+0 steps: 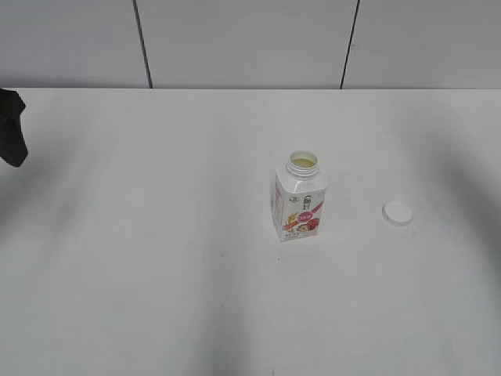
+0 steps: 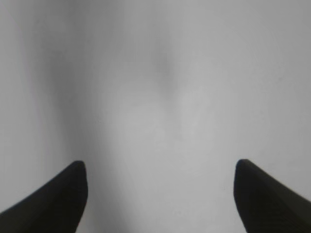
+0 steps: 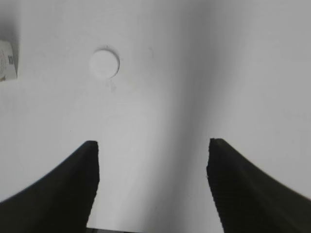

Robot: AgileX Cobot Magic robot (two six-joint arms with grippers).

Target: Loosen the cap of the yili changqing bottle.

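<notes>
The yili changqing bottle (image 1: 300, 197) stands upright at the middle of the white table, its threaded neck open with no cap on it. Its edge shows at the left border of the right wrist view (image 3: 7, 60). The white cap (image 1: 397, 213) lies flat on the table to the bottle's right, apart from it; it also shows in the right wrist view (image 3: 104, 63). My left gripper (image 2: 160, 167) is open and empty over bare table. My right gripper (image 3: 153, 145) is open and empty, short of the cap. A dark part of the left arm (image 1: 12, 125) shows at the exterior view's left edge.
The white table (image 1: 156, 258) meets a grey panelled wall (image 1: 235, 39) at the back.
</notes>
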